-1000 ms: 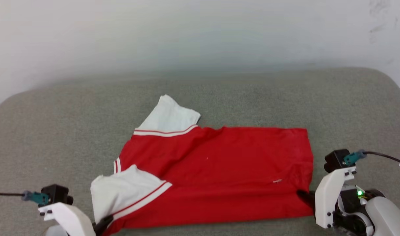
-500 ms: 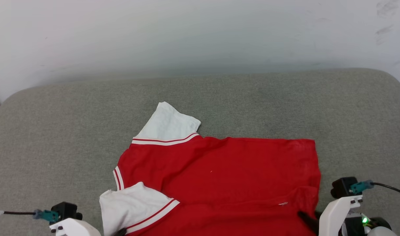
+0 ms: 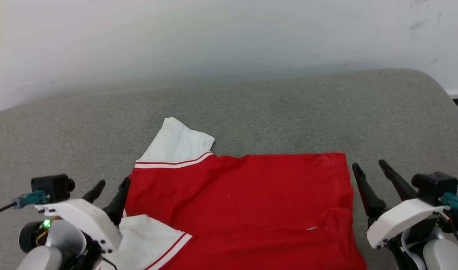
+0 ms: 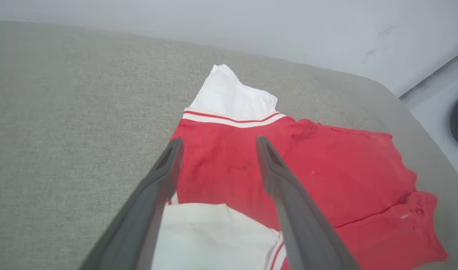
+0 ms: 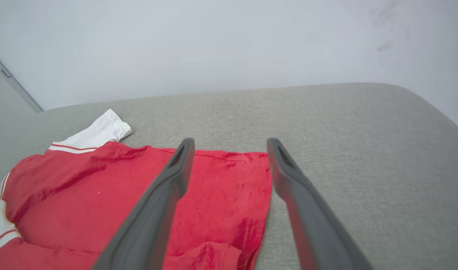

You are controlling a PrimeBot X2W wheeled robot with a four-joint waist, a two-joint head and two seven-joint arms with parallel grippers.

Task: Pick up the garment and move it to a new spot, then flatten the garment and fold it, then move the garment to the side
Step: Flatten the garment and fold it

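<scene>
The shirt lies folded on the grey surface by its near edge, one white sleeve pointing toward the far edge. The left claw is at the sleeve end, fingers apart and empty. The right claw, just beside the hem, is likewise apart and empty.

Grey cushion — white wall.

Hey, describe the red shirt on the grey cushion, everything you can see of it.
The garment is a red, soft-looking shirt with white short sleeves trimmed in red-and-white stripes. It lies spread on the grey cushion, plain side up, lightly wrinkled, near edge folded over. The far sleeve points away from the robot; the near sleeve lies on the red. The left pincer and right pincer stand open beside it, gripping nothing.
</scene>
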